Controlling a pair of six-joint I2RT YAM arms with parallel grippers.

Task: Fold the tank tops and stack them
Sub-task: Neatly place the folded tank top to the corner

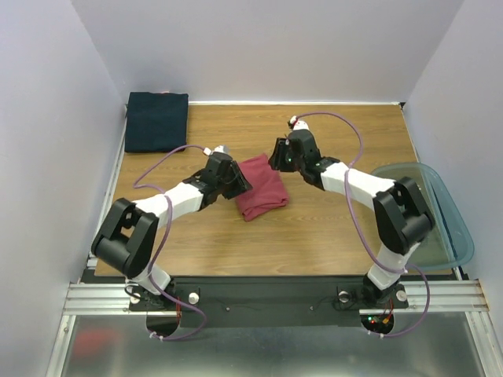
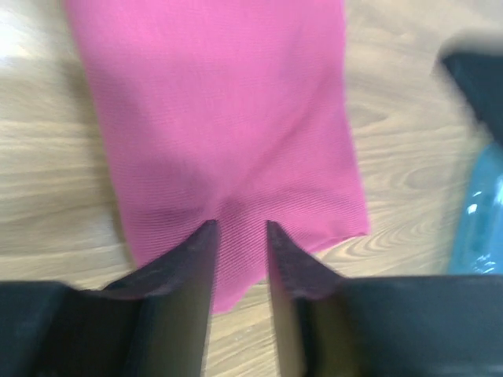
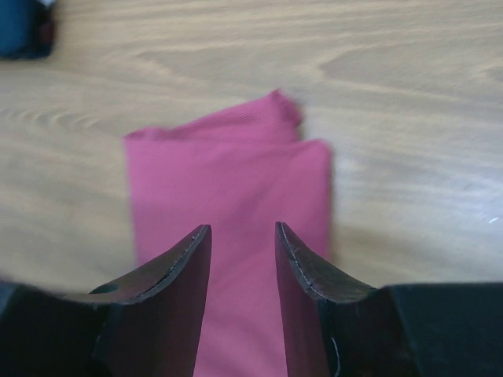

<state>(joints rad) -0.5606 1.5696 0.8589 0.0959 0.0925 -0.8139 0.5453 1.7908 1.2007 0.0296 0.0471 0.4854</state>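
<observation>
The rose-red tank top [image 1: 262, 187] lies folded into a small rectangle in the middle of the wooden table. My left gripper [image 1: 240, 182] hovers at its left edge, open, with the cloth [image 2: 228, 118] showing through the gap between the fingers [image 2: 241, 228]. My right gripper [image 1: 277, 155] stands at the cloth's far right corner, also open, and nothing is pinched between its jaws [image 3: 242, 229], only the red fabric [image 3: 228, 181] below. The dark navy tank top [image 1: 156, 121] lies as a flat folded rectangle at the far left corner, away from both grippers.
A translucent blue-green plastic tub [image 1: 452, 228] sits at the right edge of the table [image 1: 330, 236], beside the right arm's elbow; its edge [image 2: 479, 212] shows in the left wrist view. White walls close in the left, far and right sides.
</observation>
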